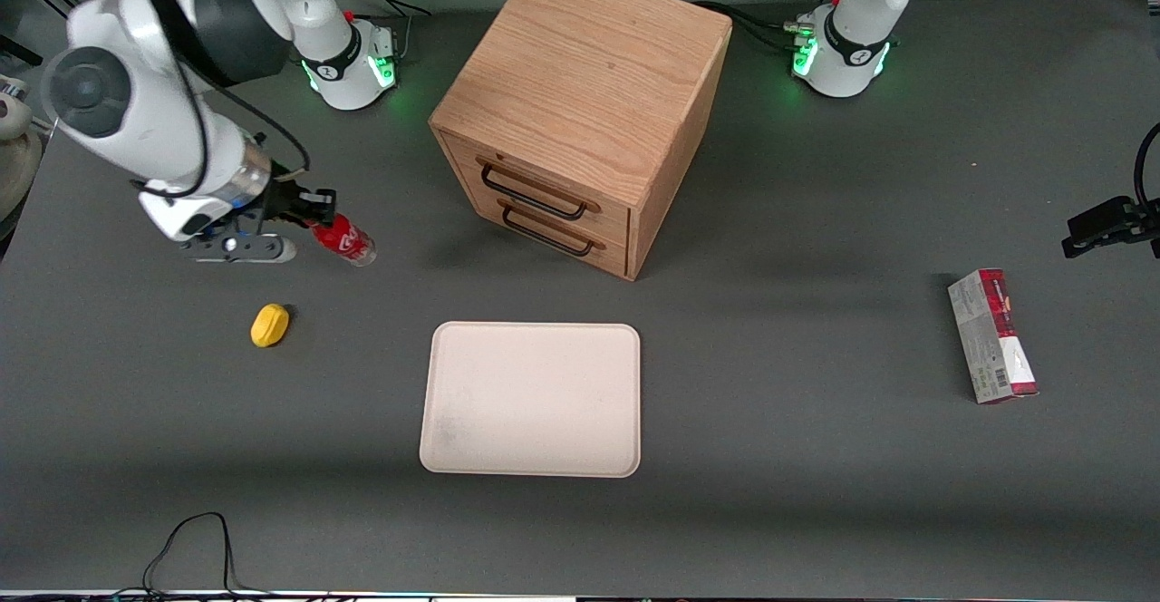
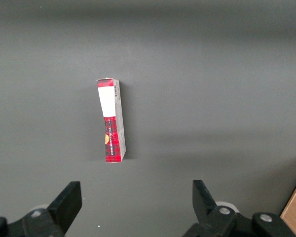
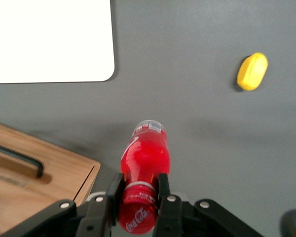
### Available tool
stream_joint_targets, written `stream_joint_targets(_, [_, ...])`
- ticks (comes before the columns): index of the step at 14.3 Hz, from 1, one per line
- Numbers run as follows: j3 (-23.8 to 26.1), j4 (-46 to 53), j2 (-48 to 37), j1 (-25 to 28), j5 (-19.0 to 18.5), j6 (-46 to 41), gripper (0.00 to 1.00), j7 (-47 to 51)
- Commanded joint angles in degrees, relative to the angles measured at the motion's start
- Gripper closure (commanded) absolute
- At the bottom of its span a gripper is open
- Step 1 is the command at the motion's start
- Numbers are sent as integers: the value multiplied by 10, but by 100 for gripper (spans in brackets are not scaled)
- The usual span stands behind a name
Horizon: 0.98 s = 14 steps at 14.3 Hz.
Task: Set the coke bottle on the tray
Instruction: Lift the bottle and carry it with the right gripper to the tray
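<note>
Above the table (image 1: 770, 493), fingers (image 3: 164, 185) grip one coke bottle (image 1: 344, 239).

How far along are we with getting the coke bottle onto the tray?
Done: the grasp. The right arm's pincer is shut on the small red coke bottle near its cap end, holding it tilted above the dark table, toward the working arm's end. In hand: the carry. Left: the flat cream-beige tray, nearer the front camera, holds nothing, so moving the bottle over it, setting down and release remain.

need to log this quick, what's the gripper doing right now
gripper: jaws shut on the coke bottle, held tilted above the table, beside the drawer cabinet.
</note>
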Motion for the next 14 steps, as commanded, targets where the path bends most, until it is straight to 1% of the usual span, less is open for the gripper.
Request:
stream_joint_targets(1, [0,279,169,-6,-1,-140,100,16])
stream_joint_targets(4, [0,382,230,-11,-1,-161,100,35])
stream_joint_targets(7, [1,484,319,-12,0,-154,100,64])
stream_joint_targets(8, [5,504,347,-12,0,-139,100,79])
stream_joint_targets(10, [7,507,376,-6,1,-79,100,111])
stream_joint_targets(13, [6,507,424,18,0,-7,100,135])
stream_joint_targets(14, [6,507,434,23,-1,4,100,137])
